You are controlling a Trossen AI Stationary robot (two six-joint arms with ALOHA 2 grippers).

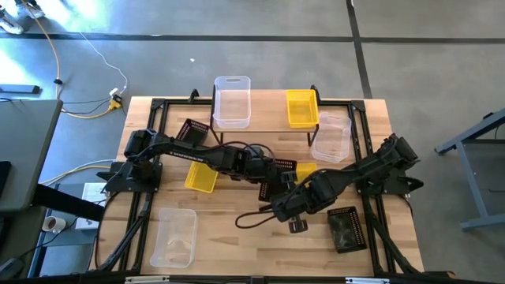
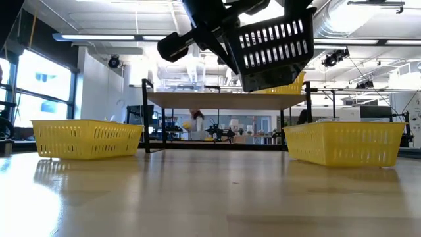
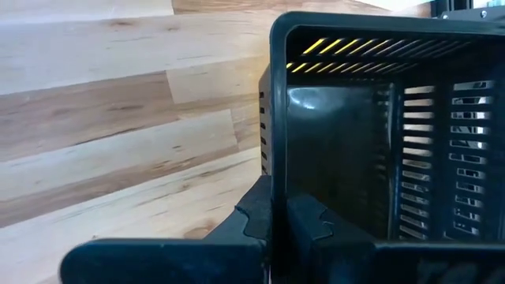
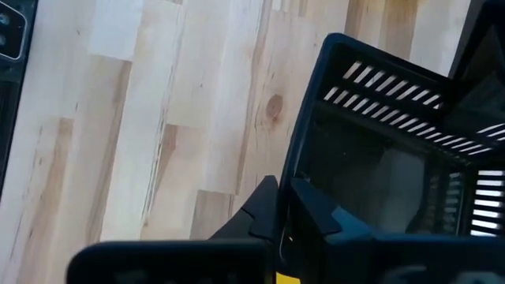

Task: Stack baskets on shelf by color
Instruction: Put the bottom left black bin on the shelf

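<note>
A black mesh basket (image 2: 276, 46) hangs tilted in the air above the table's middle. In the high view it shows only as a strip of mesh (image 1: 282, 166) between the arms. My left gripper (image 3: 278, 221) and my right gripper (image 4: 286, 213) are each shut on one of its walls. The shelf (image 1: 268, 125) stands at the far edge, with a clear basket (image 1: 232, 101) and a yellow basket (image 1: 302, 108) resting on its plank. My left gripper pinches a side wall (image 3: 272, 150) of the black basket at its rim, one finger (image 3: 312, 217) inside and one finger (image 3: 254, 214) outside. The basket is lifted clear of the table and tilted. My right gripper pinches a wall (image 4: 298, 162) of the black basket near a corner, at the rim, with one finger (image 4: 319, 211) inside and the other finger (image 4: 259, 207) outside. The basket hangs clear above the wood.
On the table lie two yellow baskets (image 1: 201, 177) (image 1: 306, 169), a clear basket (image 1: 174, 237) near the front left, another clear basket (image 1: 332, 139) beside the shelf's right end, a black basket (image 1: 346, 229) front right and a black basket (image 1: 192, 132) left of the shelf. A small camera with cable (image 1: 297, 226) sits mid-front.
</note>
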